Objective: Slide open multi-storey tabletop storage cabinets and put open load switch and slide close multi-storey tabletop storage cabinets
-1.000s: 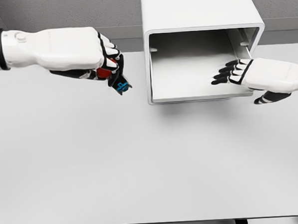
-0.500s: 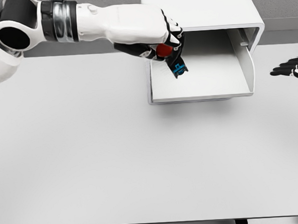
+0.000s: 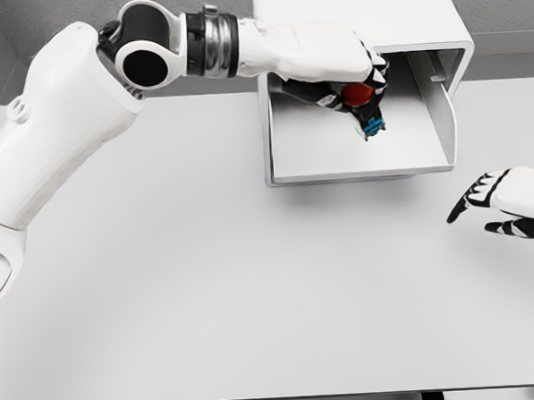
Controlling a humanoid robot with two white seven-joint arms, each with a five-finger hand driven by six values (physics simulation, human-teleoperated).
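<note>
A white tabletop storage cabinet (image 3: 356,12) stands at the back of the table, its drawer (image 3: 319,166) slid out toward me. My left hand (image 3: 336,71) reaches over the open drawer, fingers curled around the load switch (image 3: 362,105), a small part with a red knob and a black-and-blue body. The switch hangs above the drawer floor, near its middle. My right hand (image 3: 504,201) hovers over the table to the right of the drawer, fingers spread and holding nothing.
The white table (image 3: 209,293) stretches wide in front of the cabinet. A grey wall runs behind it. My left arm crosses from the left edge over the table's back left.
My left hand has carried the load switch further right, from the drawer's left edge to over its middle. The right hand moved down and back into view beside the drawer.
</note>
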